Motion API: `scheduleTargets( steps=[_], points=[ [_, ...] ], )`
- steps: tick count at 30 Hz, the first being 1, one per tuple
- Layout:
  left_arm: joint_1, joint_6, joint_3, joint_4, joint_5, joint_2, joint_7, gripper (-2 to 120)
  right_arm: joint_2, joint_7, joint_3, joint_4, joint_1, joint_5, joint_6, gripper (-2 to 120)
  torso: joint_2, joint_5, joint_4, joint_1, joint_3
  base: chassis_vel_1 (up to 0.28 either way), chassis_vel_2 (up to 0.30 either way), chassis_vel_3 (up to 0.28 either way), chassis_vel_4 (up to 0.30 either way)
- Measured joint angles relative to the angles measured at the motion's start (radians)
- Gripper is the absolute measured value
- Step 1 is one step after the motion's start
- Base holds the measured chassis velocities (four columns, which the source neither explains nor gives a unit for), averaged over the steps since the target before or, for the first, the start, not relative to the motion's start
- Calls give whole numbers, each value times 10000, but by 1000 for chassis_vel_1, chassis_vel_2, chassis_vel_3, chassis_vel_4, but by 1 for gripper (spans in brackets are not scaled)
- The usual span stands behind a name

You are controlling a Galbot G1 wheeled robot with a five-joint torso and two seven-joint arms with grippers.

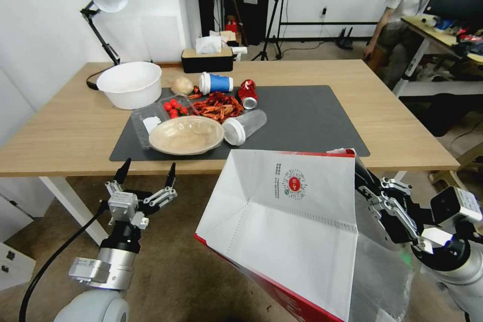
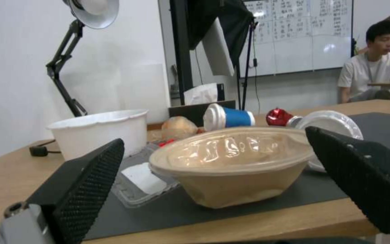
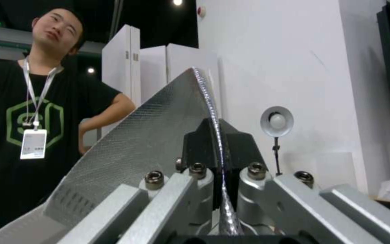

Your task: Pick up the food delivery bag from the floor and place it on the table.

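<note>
The right end effector pinches the foil-lined rim of the food delivery bag, held tilted at the tabletop's near right edge; light, floppy paper likely buckles, while the left end effector gapes wide.

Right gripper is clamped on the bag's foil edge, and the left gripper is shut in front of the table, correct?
Not quite. The left gripper is open, fingers spread, as the head view shows. The right gripper is indeed clamped on the food delivery bag's foil edge.

Silver arms, black-fingered left tool, black cable.
</note>
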Motion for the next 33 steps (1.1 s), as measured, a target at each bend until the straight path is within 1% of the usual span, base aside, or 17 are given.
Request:
scheduleTargets(
  steps=[2, 5, 7, 10, 12, 16, 18, 19, 21, 22, 25, 26, 28, 30, 31, 33],
  points=[
    [7, 25, 11, -46, 42, 0, -33, 100, -58, 90, 18, 54, 9, 75, 0, 0, -3, 1, 0, -1, -2, 0, 0, 0, 0],
    [12, 130, -25, -131, 89, 66, -143, 100, -393, 522, 171, 216, 264, 574, -109, 0, -22, -2, 1, -8, -14, 0, 0, 0, 0],
    [58, 138, -45, -161, 84, 89, -153, 100, -479, 592, 209, 198, 341, 698, -122, 0, -29, 0, 0, -9, -17, 0, 0, 0, 0],
    [200, 261, -148, -413, 45, 275, -172, 100, -797, 900, 281, 115, 400, 1220, -117, 0, -46, 4, 1, -20, -28, 0, 0, 0, 0],
    [219, 253, -186, -438, 45, 288, -178, 100, -866, 1048, 273, 115, 406, 1372, -78, 0, -51, -2, -2, -23, -32, 0, 0, 0, 0],
    [316, 241, -212, -527, 44, 262, -209, 100, -939, 1476, 178, 190, 438, 1867, -86, 0, -61, 2, 0, -25, -35, 0, 0, 0, 0],
    [487, 41, -101, -452, 284, 373, -188, 100, -1014, 2224, 56, 377, 603, 2602, -142, 0, -73, 3, 0, -32, -44, 0, 0, 0, 0],
    [487, 41, -101, -452, 284, 373, -188, 100, -1014, 2224, 56, 377, 603, 2602, -142, 0, -73, 3, 0, -32, -44, 0, 0, 0, 0],
    [645, -11, 40, -404, 469, 448, -157, 100, -1099, 2992, 21, 622, 807, 3092, -148, 0, -82, 0, 0, -35, -49, 0, 0, 0, 0],
    [645, -11, 40, -404, 469, 448, -157, 100, -1099, 2992, 21, 622, 807, 3092, -148, 0, -82, 0, 0, -35, -49, 0, 0, 0, 0],
    [670, -58, 158, -327, 656, 407, -134, 100, -1277, 3930, -61, 701, 1245, 3258, -45, 0, -90, -1, 0, -38, -53, 0, 0, 0, 0],
    [670, -58, 158, -327, 656, 407, -134, 100, -1277, 3930, -61, 701, 1245, 3258, -45, 0, -90, -1, 0, -38, -53, 0, 0, 0, 0],
    [739, -62, 167, -431, 676, 435, -126, 100, -1416, 4712, -131, 795, 1543, 3416, 80, 0, -96, 0, 2, -39, -55, 0, 0, 0, 0],
    [774, -81, 100, -516, 675, 540, -123, 100, -1598, 5919, -253, 905, 1960, 3610, 259, 0, -99, 0, -1, -43, -59, 0, 0, 0, 0],
    [774, -81, 100, -516, 675, 540, -123, 100, -1598, 5919, -253, 905, 1960, 3610, 259, 0, -99, 0, -1, -43, -59, 0, 0, 0, 0],
    [805, -105, 39, -549, 648, 563, -138, 100, -1774, 6980, -407, 906, 2436, 3671, 412, 0, -104, 0, 1, -44, -61, 0, 0, 0, 0]
  ],
)
